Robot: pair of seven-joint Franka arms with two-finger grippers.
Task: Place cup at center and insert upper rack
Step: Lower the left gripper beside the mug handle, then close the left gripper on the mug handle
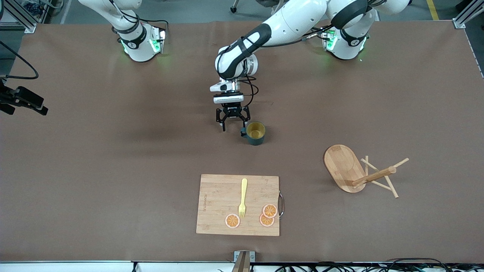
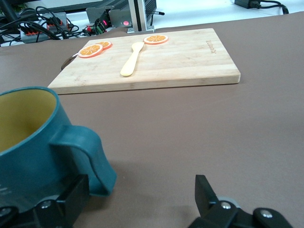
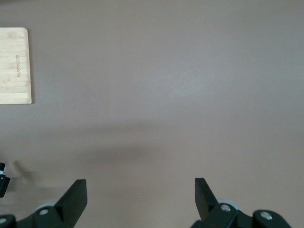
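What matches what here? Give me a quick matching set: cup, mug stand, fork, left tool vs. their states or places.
Things:
1. cup
2. mug stand
3. fork
4. left tool

States or places:
A. lying on the cutting board between orange slices
B. open, low over the table right beside the cup's handle
C. standing upright toward the left arm's end of the table
D. upright on the table near its middle, yellow inside showing

Pairs: 1-D, 2-C, 3-A, 4-B
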